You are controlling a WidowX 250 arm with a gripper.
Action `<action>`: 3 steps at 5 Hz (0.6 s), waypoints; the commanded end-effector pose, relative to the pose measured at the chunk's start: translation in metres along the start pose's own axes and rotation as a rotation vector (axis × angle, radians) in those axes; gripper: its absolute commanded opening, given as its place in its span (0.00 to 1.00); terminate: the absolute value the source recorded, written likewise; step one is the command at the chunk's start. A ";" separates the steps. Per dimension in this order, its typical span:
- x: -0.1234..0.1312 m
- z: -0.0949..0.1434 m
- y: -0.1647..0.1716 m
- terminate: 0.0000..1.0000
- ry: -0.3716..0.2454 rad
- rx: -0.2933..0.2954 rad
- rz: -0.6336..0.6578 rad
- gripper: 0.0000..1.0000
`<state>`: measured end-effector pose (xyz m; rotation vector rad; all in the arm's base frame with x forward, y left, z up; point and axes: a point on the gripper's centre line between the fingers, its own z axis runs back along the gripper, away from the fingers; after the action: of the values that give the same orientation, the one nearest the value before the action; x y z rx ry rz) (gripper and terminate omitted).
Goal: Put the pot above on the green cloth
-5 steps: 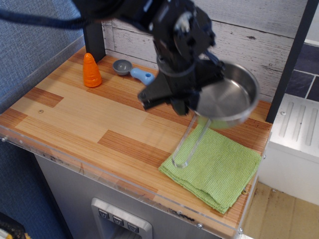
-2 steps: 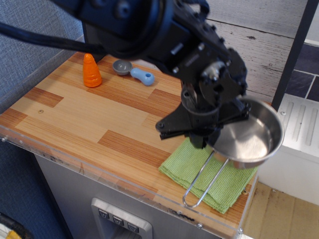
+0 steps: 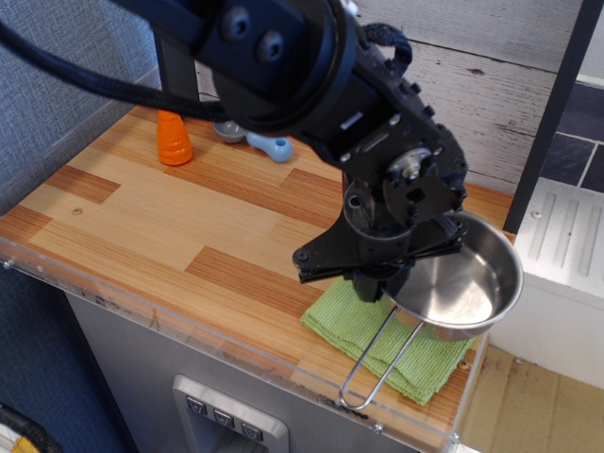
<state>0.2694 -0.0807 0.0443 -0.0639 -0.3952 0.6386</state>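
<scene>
The shiny steel pot [image 3: 461, 279] is over the green cloth [image 3: 359, 321] at the table's front right corner, its wire-loop handle [image 3: 377, 363] pointing toward the front edge. The pot covers much of the cloth. I cannot tell whether the pot rests on the cloth or hangs just above it. My black gripper [image 3: 389, 283] is shut on the pot's near-left rim where the handle joins. The fingertips are mostly hidden under the wrist.
An orange cone [image 3: 172, 139] stands at the back left. A grey scoop with a blue handle [image 3: 269, 144] lies behind the arm. A clear plastic rim runs along the table's front edge [image 3: 189, 326]. A dark post [image 3: 552, 104] and white appliance are at the right.
The gripper has carried the pot from above the cloth's far edge forward and down over the cloth. In the last half second it has sunk slightly and shifted a little to the left.
</scene>
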 end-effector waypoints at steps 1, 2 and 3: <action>-0.009 -0.005 0.023 0.00 0.015 0.067 -0.024 0.00; -0.016 -0.005 0.033 0.00 -0.003 0.106 0.134 1.00; -0.021 0.001 0.043 0.00 -0.012 0.169 0.263 1.00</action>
<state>0.2339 -0.0542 0.0225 0.0824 -0.3187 0.9271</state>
